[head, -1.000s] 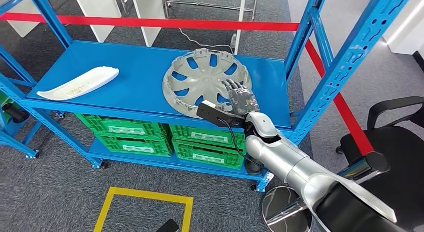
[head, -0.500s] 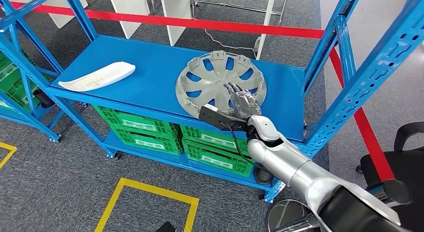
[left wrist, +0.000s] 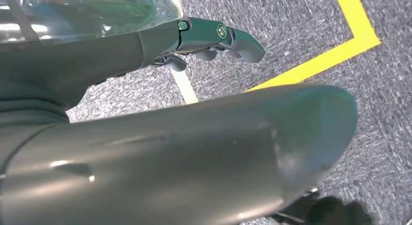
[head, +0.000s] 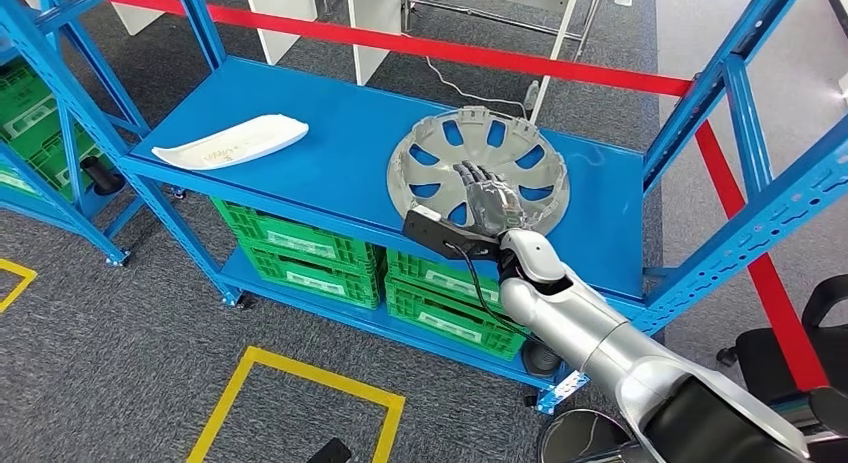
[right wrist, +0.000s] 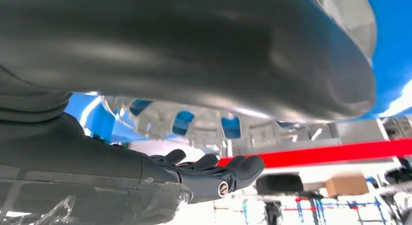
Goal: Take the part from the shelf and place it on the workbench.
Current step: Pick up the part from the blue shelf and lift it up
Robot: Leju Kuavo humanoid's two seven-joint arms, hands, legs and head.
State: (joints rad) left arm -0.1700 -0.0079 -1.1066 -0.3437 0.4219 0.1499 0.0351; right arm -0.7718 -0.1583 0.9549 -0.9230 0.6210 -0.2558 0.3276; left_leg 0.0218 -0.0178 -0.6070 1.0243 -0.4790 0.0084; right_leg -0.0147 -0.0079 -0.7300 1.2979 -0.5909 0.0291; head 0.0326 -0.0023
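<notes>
Fingers (head: 478, 183) of your right hand (head: 488, 203) stretch forward, spread and straight, over the near part of the silver hubcap (head: 478, 170), palm down; the hand holds nothing, and you cannot tell from the head view whether it touches the cap. In the right wrist view the same hand (right wrist: 214, 174) lies flat and extended beside the hubcap's (right wrist: 204, 123) spoked face, nothing in its grasp. Your silver forearm (head: 580, 328) reaches up from the lower right, a black camera block (head: 435, 231) sticking out at the wrist. Your left hand (left wrist: 214, 38) hangs over grey carpet (left wrist: 301, 30) with a yellow floor line (left wrist: 340, 45), fingers nearly straight and close together, holding nothing. The hubcap lies flat on the right half of the blue shelf (head: 330, 153), well apart from a long white curved part (head: 232, 143) at the shelf's left. Green crates (head: 300, 258) sit on the tier below. Red tape (head: 430, 48) runs behind the rack, white panels (head: 380, 23) stand beyond it, and a yellow square outline (head: 300, 403) marks the carpet in front.
</notes>
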